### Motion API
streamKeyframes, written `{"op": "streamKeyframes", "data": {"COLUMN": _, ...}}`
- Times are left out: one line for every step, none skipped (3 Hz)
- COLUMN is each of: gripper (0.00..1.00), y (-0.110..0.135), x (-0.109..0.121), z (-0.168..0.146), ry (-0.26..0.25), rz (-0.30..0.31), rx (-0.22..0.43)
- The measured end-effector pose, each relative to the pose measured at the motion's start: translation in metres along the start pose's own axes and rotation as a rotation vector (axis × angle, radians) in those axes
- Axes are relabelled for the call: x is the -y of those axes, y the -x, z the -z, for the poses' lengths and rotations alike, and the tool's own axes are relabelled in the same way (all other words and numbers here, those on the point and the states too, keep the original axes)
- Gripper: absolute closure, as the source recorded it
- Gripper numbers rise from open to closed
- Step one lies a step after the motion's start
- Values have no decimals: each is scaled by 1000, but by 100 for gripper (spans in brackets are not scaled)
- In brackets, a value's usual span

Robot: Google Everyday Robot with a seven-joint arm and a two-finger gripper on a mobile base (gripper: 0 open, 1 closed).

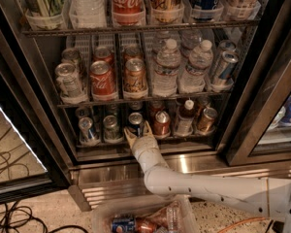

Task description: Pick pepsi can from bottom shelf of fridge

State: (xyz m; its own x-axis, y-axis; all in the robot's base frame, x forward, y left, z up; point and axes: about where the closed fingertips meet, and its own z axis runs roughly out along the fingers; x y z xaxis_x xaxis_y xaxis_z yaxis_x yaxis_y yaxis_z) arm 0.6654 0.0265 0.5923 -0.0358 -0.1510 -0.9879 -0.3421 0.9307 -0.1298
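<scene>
Inside the fridge (243,130), on the bottom shelf (97,143), the pepsi can (135,120) is being flanked by the end effector (137,129), fingers spread apart. It is being judged light, stiff, slick, dentable; mid-wall sides are being favoured.

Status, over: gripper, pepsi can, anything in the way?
Gripper open, at the bottom shelf front. Pepsi can upright, just behind it, not yet lifted. Greenish can and copper can close on either side.

At bottom shelf (184,139) front: 1 hand (137,134), 5 cans (110,127), 1 bottle (185,116).
</scene>
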Motion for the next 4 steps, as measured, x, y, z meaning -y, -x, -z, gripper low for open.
{"op": "streamKeyframes", "data": {"gripper": 95, "y": 6, "x": -13, "z": 0, "ry": 64, "rz": -2, "rx": -10}}
{"op": "streamKeyframes", "data": {"gripper": 100, "y": 37, "x": -24, "z": 10, "ry": 152, "rz": 15, "rx": 33}}
{"op": "streamKeyframes", "data": {"gripper": 100, "y": 85, "x": -26, "z": 31, "ry": 204, "rz": 56, "rx": 134}}
{"op": "streamKeyframes", "data": {"gripper": 100, "y": 100, "x": -30, "z": 51, "ry": 255, "rz": 114, "rx": 152}}
